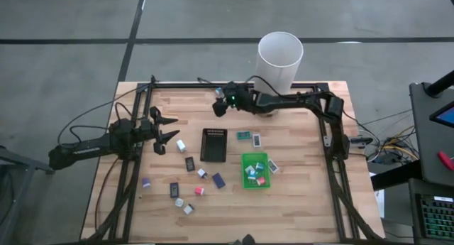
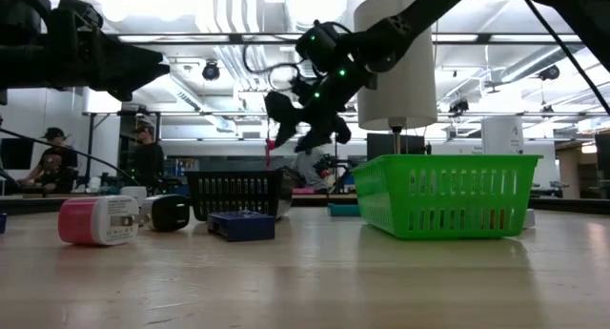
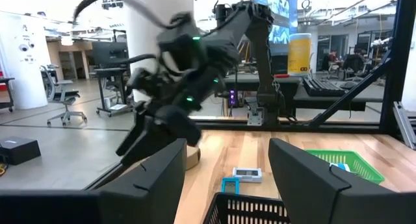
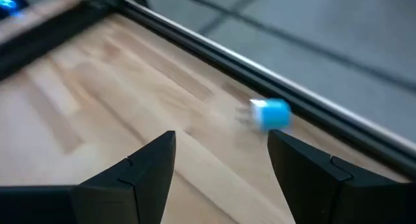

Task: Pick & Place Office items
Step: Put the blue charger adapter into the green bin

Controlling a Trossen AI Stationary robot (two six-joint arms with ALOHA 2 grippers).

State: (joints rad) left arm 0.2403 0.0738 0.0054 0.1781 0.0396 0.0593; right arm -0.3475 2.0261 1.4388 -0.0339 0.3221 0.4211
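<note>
A: R pincer (image 1: pixel 219 107) pos?
B: Above the surface (image 1: pixel 298 202) at far edge, left of white tube (image 1: pixel 280 57). Fingers apart, empty. A blue-white item (image 4: pixel 270 112) lies ahead of it by the frame rail.
A: L pincer (image 1: pixel 169 129)?
B: Left side, fingers spread, empty, near a white item (image 1: pixel 181 145).
A: Items?
B: Several in green tray (image 1: pixel 255 171); black tray (image 1: pixel 213 145) beside it. Rest scattered on surface, e.g. pink-white block (image 2: pixel 95 220), dark blue packet (image 2: pixel 241 224).

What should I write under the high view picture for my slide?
Two open robot grippers, left and right, hover over office items scattered around green tray.
</note>
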